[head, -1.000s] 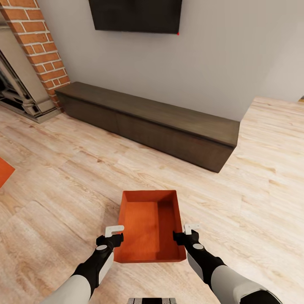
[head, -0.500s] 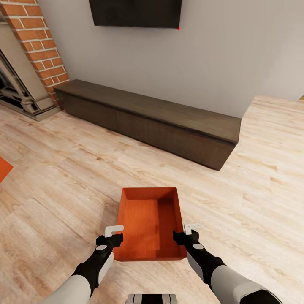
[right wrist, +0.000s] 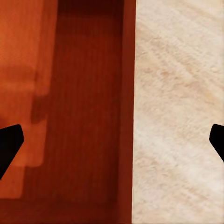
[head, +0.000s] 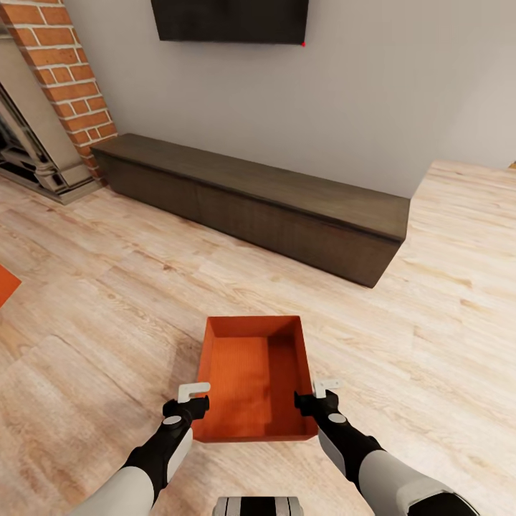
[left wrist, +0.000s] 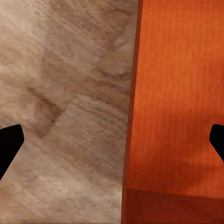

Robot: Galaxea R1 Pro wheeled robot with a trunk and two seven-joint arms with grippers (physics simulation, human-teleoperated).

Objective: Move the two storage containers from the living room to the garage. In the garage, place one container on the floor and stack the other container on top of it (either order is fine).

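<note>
**Room fixtures, non-task items**

Bench [head: 272,208]: long, low, dark brown, set along the grey wall [head: 387,93], running diagonally from beside the fireplace toward the right.
Fireplace [head: 61,86]: red brick column with pale grey-beige surround [head: 21,154], at far left.
TV [head: 229,20]: black, wall-mounted above the bench, small red light at its lower right corner.
Flooring [head: 107,287]: pale wood planks.

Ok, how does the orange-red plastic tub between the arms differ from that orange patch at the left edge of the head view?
The orange-red plastic tub shows whole, open-topped and ribbed inside; the orange patch is cut off at the edge, shape unclear. The tub sits between the left end effector and right end effector, each open astride a side wall; the patch lies well away. Both are orange, over pale wood-plank floor.
</note>
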